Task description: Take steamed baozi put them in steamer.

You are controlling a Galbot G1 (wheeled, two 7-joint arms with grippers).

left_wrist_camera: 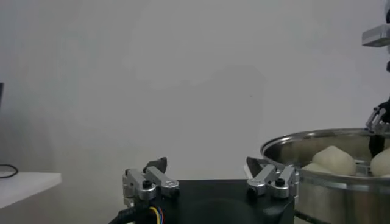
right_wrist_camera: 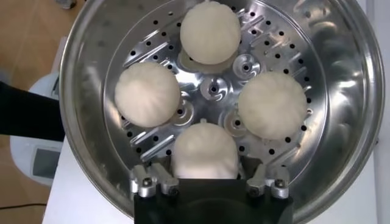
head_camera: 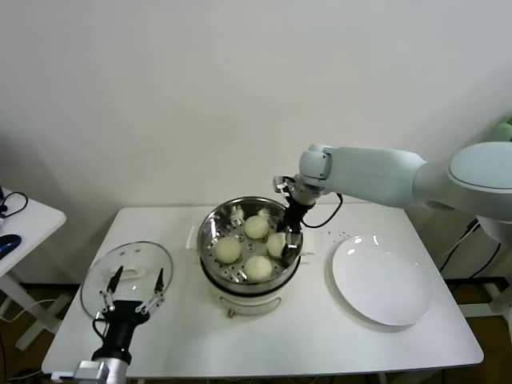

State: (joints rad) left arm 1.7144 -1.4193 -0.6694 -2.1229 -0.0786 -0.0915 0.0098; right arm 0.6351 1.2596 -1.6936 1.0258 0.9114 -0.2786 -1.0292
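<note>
At the table's (head_camera: pixel 320 336) left front, the left gripper (head_camera: pixel 134 292) is parked with its fingers spread apart over the glass lid (head_camera: pixel 126 276), holding nothing; the left wrist view shows the same open fingers (left_wrist_camera: pixel 150 180) with the steamer rim (left_wrist_camera: pixel 323 137) to one side. The steamer (head_camera: pixel 248 244) stands at the table's centre, a round, shiny steel basket with a perforated floor on a white pot base, opening upward. All four baozi (right_wrist_camera: pixel 210 31) lie inside it in a ring around the centre; they are round, smooth and cream-white, with no evident long axis, domed sides up. The right gripper (head_camera: pixel 288 240) reaches down into the steamer at its right side. In the right wrist view its fingers (right_wrist_camera: pixel 149 181) stand on either side of the nearest bun (right_wrist_camera: pixel 204 152), close against it; whether they clamp it or have let go cannot be determined. The other three buns sit apart from the gripper. A white plate (head_camera: pixel 382 280) lies to the right of the steamer.
</note>
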